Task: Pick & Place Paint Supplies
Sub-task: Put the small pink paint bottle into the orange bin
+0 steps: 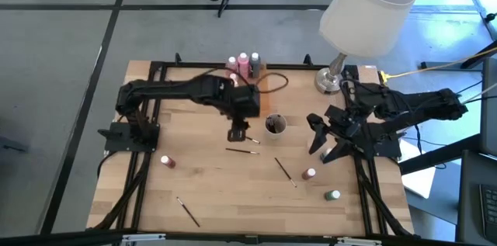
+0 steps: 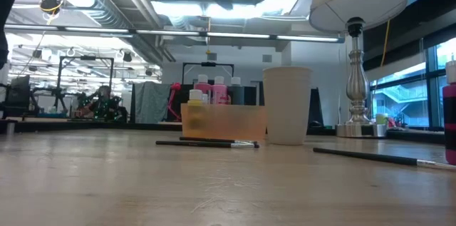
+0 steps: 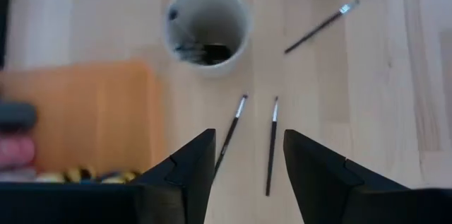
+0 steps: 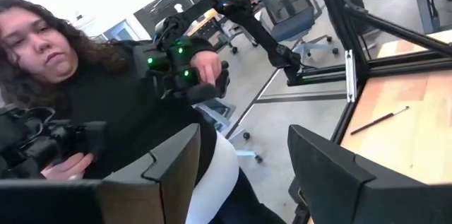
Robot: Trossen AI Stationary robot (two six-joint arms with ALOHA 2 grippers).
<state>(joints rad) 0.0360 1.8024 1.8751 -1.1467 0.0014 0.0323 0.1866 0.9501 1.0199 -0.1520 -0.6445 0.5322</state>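
**Paint supplies on the wooden surface: items and positions**

- Left gripper [image 1: 237,133]: above the middle of the surface [image 1: 225,199], just beside the cup; fingers [image 3: 191,171] spread, nothing between them. In the left wrist view two paintbrushes lie on the wood below the gap.
- Right gripper [image 1: 320,143]: at the right side of the surface, raised and turned outward; fingers [image 4: 166,164] spread, holding nothing. Its wrist view shows a seated person in dark clothing [image 4: 106,104] beyond the edge.
- Cup [image 1: 275,126]: pale, round, upright near the centre; dark brush ends lie inside it [image 3: 201,51].
- Orange tray [image 2: 222,122]: translucent, at the back centre, beside the cup; pink bottles [image 1: 244,63] stand upright in it, with a yellow one [image 2: 194,98] showing in the low view.
- Paintbrushes under the left gripper [image 3: 272,146]: two, side by side, near the cup.
- Paintbrush, right of centre [image 1: 283,170]: lying diagonally.
- Paintbrush, front left [image 1: 187,211]: lying alone, well apart from the others.
- Red bottle [image 1: 166,161]: on its own at the left.
- Pink-red bottle [image 1: 310,174]: near the tip of the right-of-centre brush.
- Green bottle [image 1: 332,195]: near the front right.
- Lamp [image 1: 371,1]: white shade, metal base at the back right corner.
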